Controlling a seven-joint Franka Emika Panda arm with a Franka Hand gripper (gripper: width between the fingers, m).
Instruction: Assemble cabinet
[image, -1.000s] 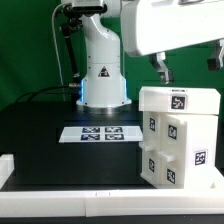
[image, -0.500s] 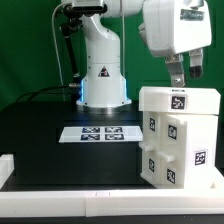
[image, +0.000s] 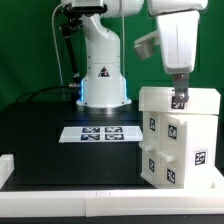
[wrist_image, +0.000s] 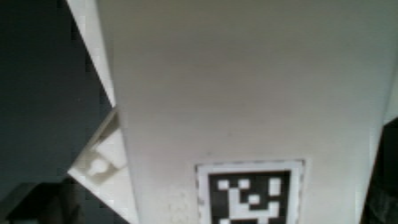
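The white boxy cabinet (image: 178, 140) stands upright at the exterior view's right, with several square tags on its front and side and one tag (image: 181, 100) on its top. My gripper (image: 180, 95) hangs straight down over the cabinet's top, fingertips at or just above the top tag. I see the fingers edge-on, holding nothing. The wrist view is filled by the cabinet's white top (wrist_image: 231, 90) and its tag (wrist_image: 249, 195), close up and blurred. My fingers do not show clearly there.
The marker board (image: 100, 132) lies flat on the black table in front of the arm's white base (image: 103, 75). A low white rim (image: 60, 192) runs along the table's near edge and the exterior view's left corner.
My gripper has turned about its vertical axis and come down from above the cabinet's far edge to its top, by the tag. The cabinet has not moved.
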